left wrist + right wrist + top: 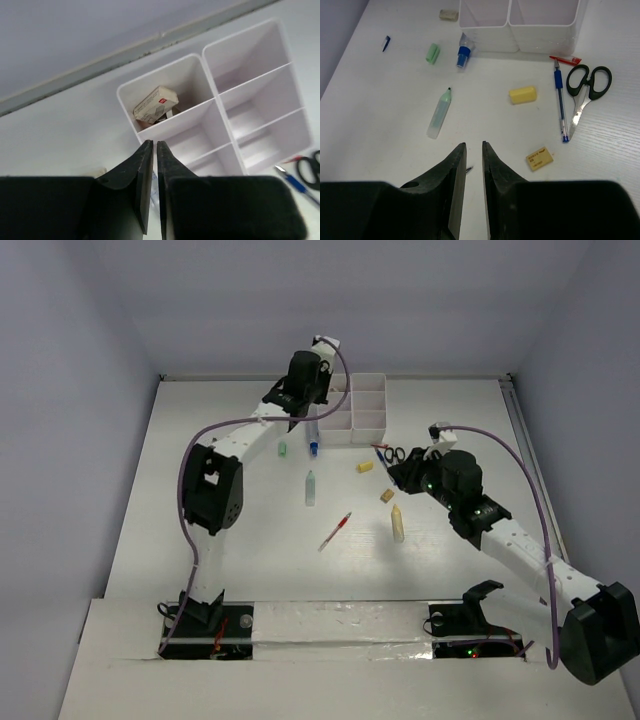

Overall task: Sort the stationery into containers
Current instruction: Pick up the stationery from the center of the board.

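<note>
**A:** Left side first. Why's that gripper up at the tray?

**B:** My left gripper [153, 150] is pinched shut w/ nothing in it, hanging over the tray [165, 65] at its far-left compartment. A boxed eraser [155, 106] lies in there. My guess: that's the eraser slot, so like goes w/ like.

**A:** And the loose stuff?

**B:** All on the table [250, 560], near side of the tray. L to R: green cap [433, 52], blue-capped piece [464, 55] right by the tray wall, pale-green marker [439, 115], red pen [335, 531], yellow piece [522, 95], tan eraser [540, 158], then blue pen [561, 105] just beside the scissors [587, 90].

**A:** Right gripper?

**B:** My right gripper [473, 147] is nearly closed too and empty, hovering by the scissors and the blue pen. Prob. placed there to reach either. It'd need to open before any grab.
</note>
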